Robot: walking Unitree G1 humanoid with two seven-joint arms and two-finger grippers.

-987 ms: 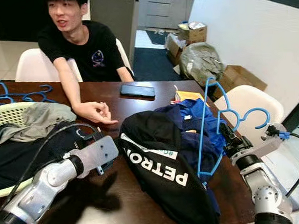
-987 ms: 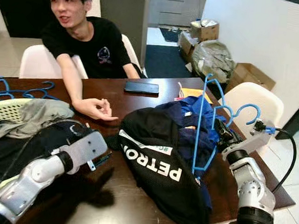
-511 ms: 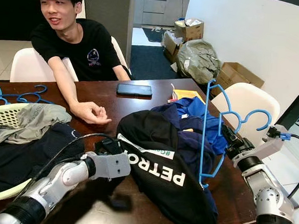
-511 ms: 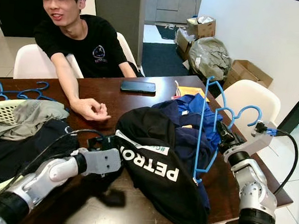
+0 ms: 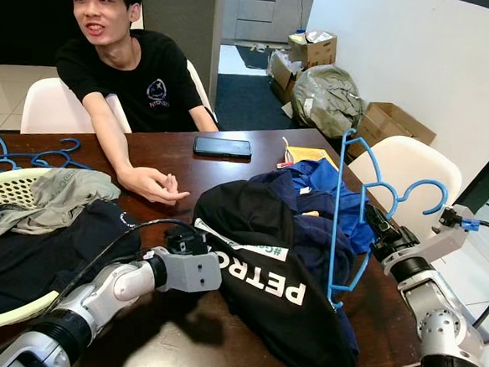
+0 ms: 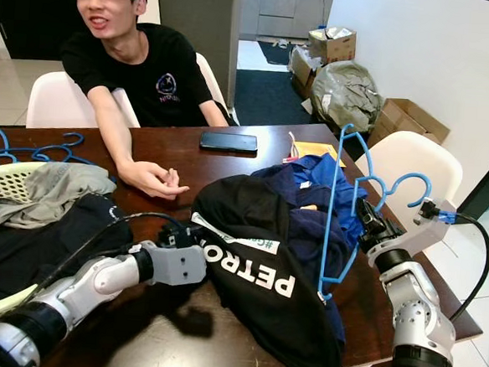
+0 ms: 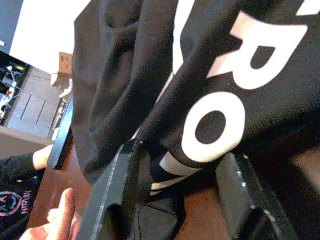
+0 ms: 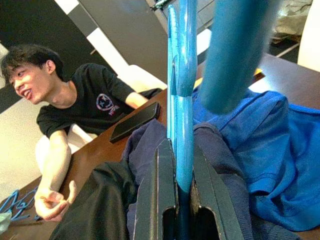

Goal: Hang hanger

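Observation:
A blue plastic hanger (image 5: 336, 223) stands upright at the right side of the table, its hook pointing right. My right gripper (image 5: 381, 231) is shut on its bar; in the right wrist view the hanger (image 8: 180, 100) runs straight up between the fingers. A black shirt (image 5: 271, 278) with white lettering lies in a heap mid-table, and blue garments (image 5: 327, 198) lie behind it. My left gripper (image 5: 186, 240) sits low at the shirt's left edge. In the left wrist view the left gripper (image 7: 182, 152) is open, with the shirt's hem (image 7: 210, 75) between its fingers.
A person sits at the far side with one hand (image 5: 148, 181) resting on the brown table (image 5: 216, 349). A phone (image 5: 222, 147) lies behind the clothes. A pale laundry basket (image 5: 9, 184) full of clothes and more blue hangers (image 5: 20, 151) are at the left. A white chair (image 5: 413, 166) stands at the right.
My left arm has swung in and down, bringing its gripper to the black shirt's left edge. The right gripper still holds the hanger in about the same place. The camera shifted slightly.

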